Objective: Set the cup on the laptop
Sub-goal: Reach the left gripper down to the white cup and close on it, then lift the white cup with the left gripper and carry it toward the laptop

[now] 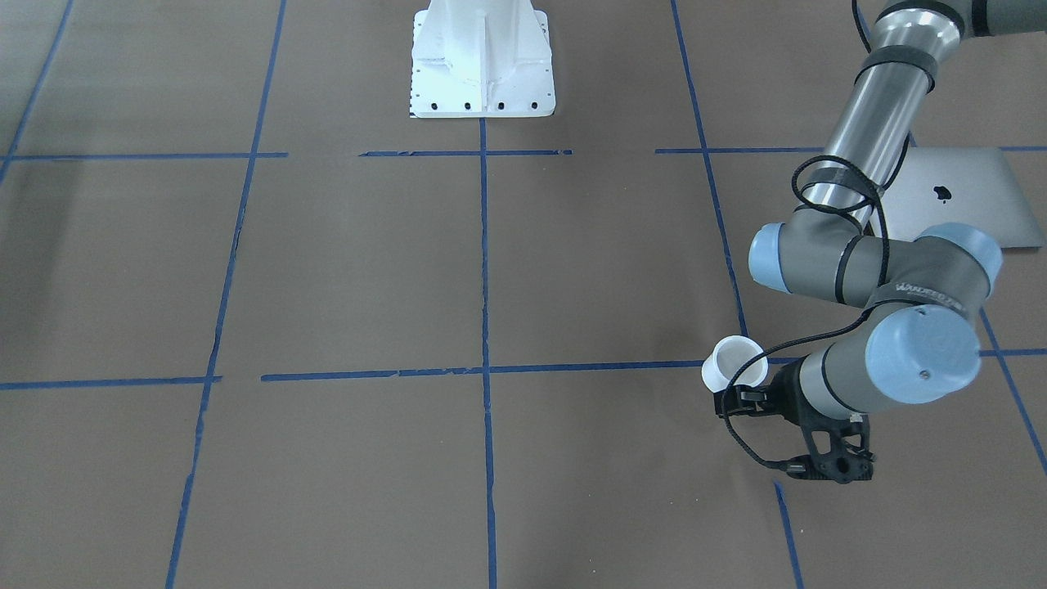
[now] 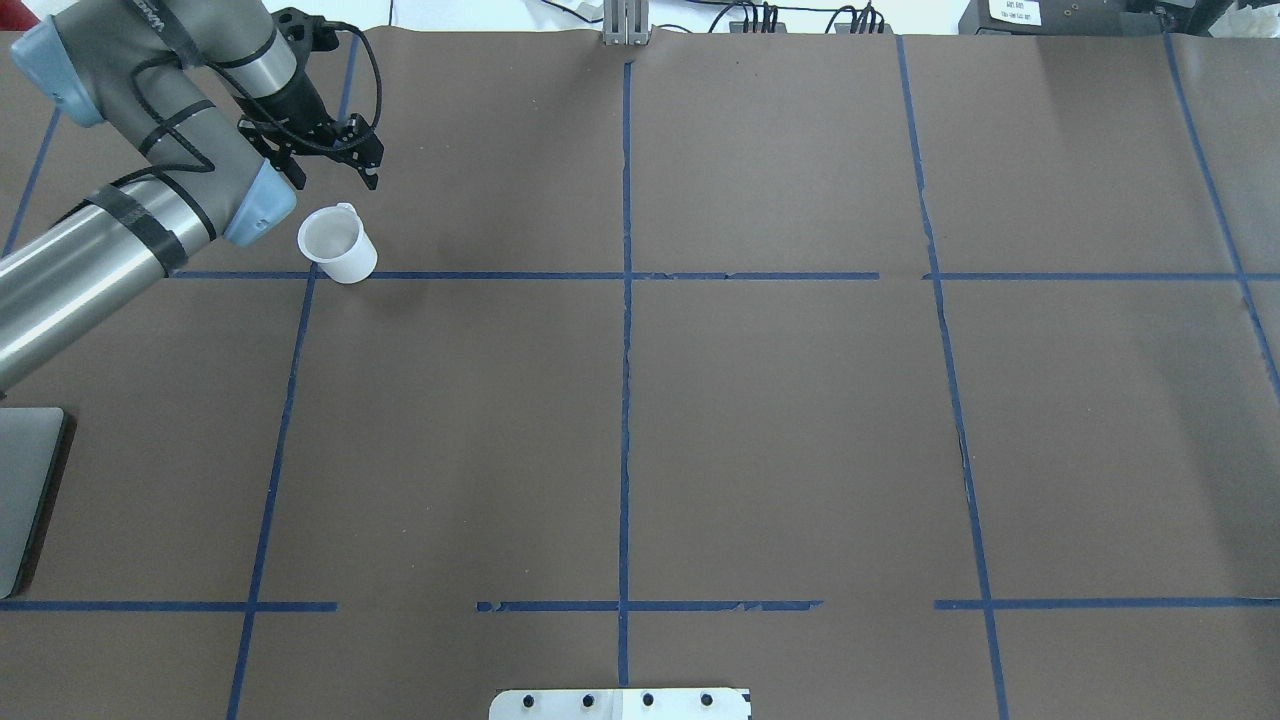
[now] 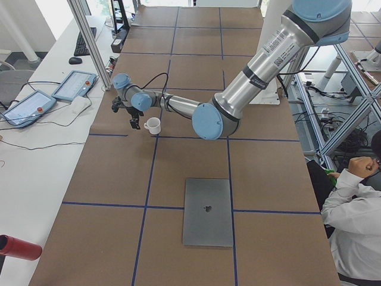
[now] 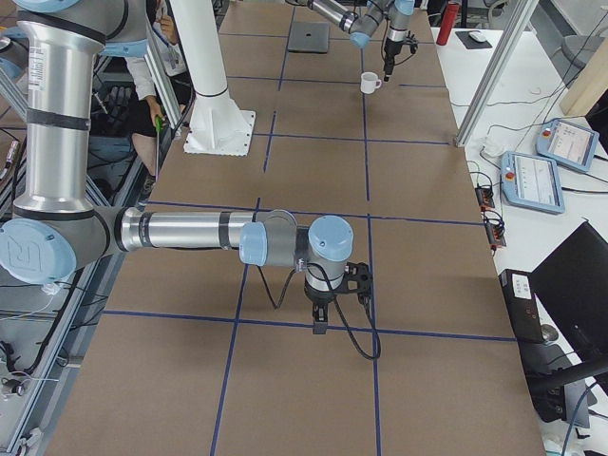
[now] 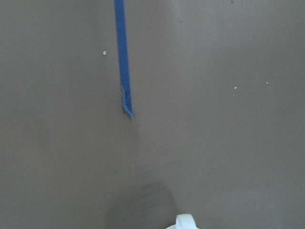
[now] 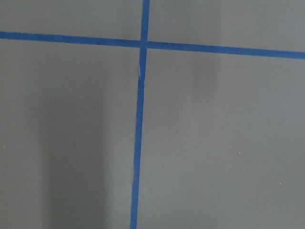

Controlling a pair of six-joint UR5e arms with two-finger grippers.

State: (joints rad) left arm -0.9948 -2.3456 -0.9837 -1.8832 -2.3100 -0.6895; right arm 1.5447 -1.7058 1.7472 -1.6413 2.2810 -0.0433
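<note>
Okay, small white tapered cup with loop handle [image 2: 337,243] stands upright on the brown paper-covered table [image 2: 800,400], sitting on a line of the blue tape grid [image 2: 627,300]. It is on the robot's left side, out toward the far edge. Nothing holds it. The handle faces away from the robot, toward the left gripper [image 2: 336,178]. That gripper hangs just beyond the cup, not touching it, with its black fingers [image 2: 372,175] spread apart and nothing between them. In the left wrist view only the top of the handle shows at the bottom edge.

The flat silver-grey closed laptop with dark apple logo [image 3: 207,211] lies on the table well apart from the cup, nearer the robot's left end, and its lid is bare.

The right gripper [image 4: 321,328] points down over a tape crossing on the other half of the table. Whether its jaws are spread or closed, cannot tell. The white robot base plate [image 1: 483,57] sits at the middle of the robot-side edge.
</note>
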